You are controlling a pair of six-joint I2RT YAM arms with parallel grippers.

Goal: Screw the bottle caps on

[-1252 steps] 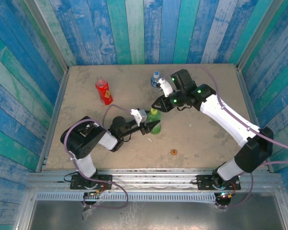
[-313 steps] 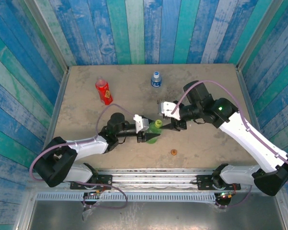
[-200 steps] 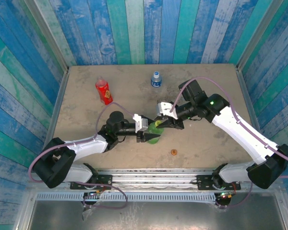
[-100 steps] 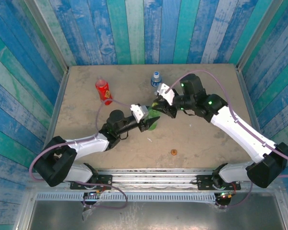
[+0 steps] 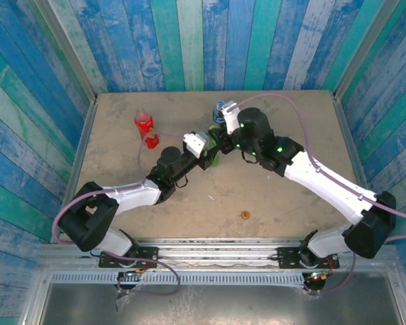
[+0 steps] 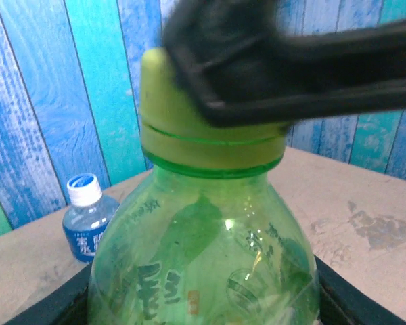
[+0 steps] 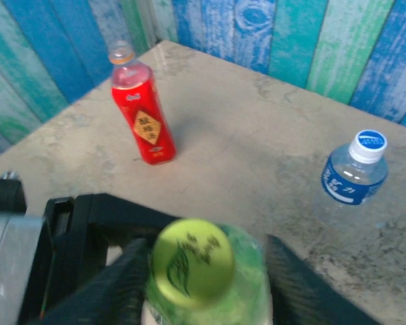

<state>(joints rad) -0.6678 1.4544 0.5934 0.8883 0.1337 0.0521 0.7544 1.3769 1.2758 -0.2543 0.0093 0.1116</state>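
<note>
On the left wrist feed, the left gripper (image 6: 203, 308) was pinched on the green bottle (image 6: 203, 264). Its black fingers (image 6: 44, 310) pressed the lower body from both sides, and the bottle stood upright between them. Right above that grip, the light green cap (image 6: 189, 145) sat on the bottle's neck. A blurred dark finger of the right gripper (image 7: 206, 281) crossed the cap's top.

From the right wrist I looked straight down on that cap. The right gripper was spread, its fingers (image 7: 299, 281) standing either side of the cap. The one on the right of the feed stood visibly clear of the cap. On the other side I could not tell whether it touched.

From above, the two grippers met nose to nose over the middle of the table (image 5: 298, 217). The orange cap (image 5: 245, 215) lay alone, well back from both grippers toward the arm bases.

Beyond the right gripper's fingers, on the right of its feed, stood the clear bottle (image 7: 355, 177) with its blue label. It wore a blue-and-white cap (image 7: 369, 143). On the left of that feed, farther off, stood the red bottle (image 7: 142, 122), upright and well apart from everything else. The painted plank wall (image 5: 189, 40) closed the scene behind them.
</note>
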